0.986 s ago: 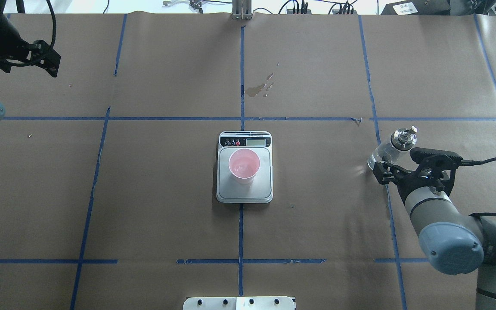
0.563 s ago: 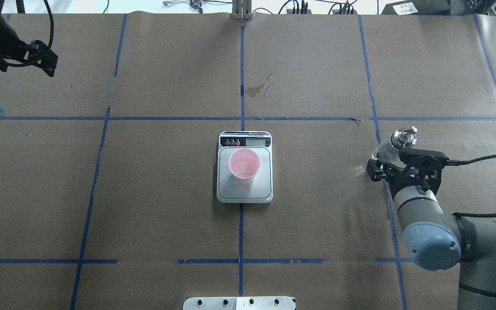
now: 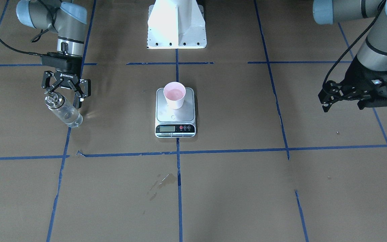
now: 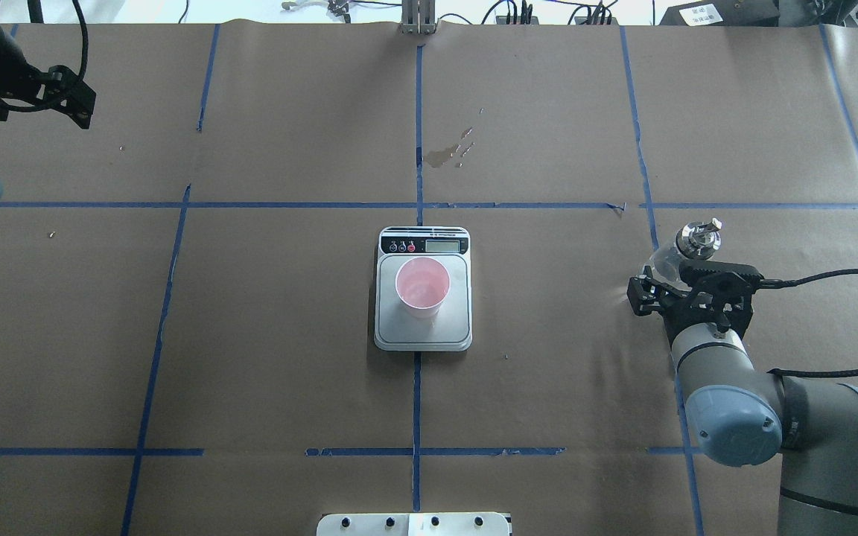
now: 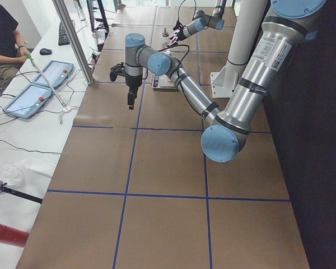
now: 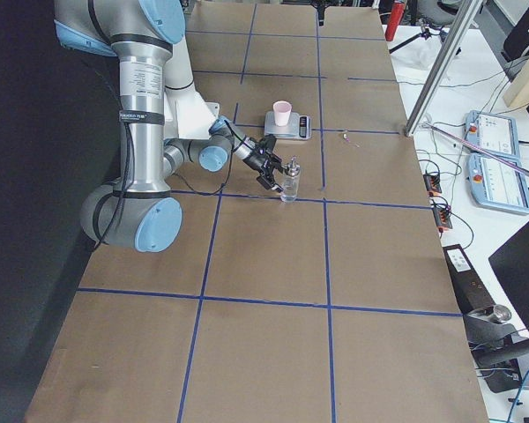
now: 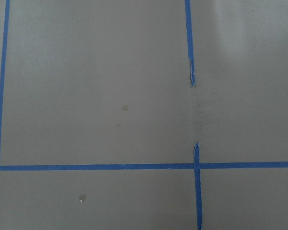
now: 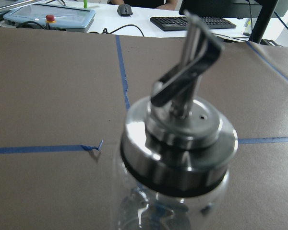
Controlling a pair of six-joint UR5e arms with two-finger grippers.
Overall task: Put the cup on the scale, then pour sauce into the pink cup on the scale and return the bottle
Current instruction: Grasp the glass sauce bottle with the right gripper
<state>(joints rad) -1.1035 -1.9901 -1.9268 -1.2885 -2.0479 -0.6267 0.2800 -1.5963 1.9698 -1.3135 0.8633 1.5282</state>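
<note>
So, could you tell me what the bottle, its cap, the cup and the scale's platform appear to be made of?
The bottle looks like clear glass: transparent, with sharp glints. Its cap is polished metal, mirror-bright. The cup is matte pink, paper or thin plastic; I can't tell which. The scale platform seems brushed steel, a dull grey sheen.

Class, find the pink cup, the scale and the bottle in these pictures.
Cup [image 4: 422, 284]: overhead exterior view, its pink inside.
Scale [image 4: 424, 332]: overhead exterior view, bare steel platform.
Bottle [image 3: 66, 113]: exterior front-facing view, clear glass body.
</note>
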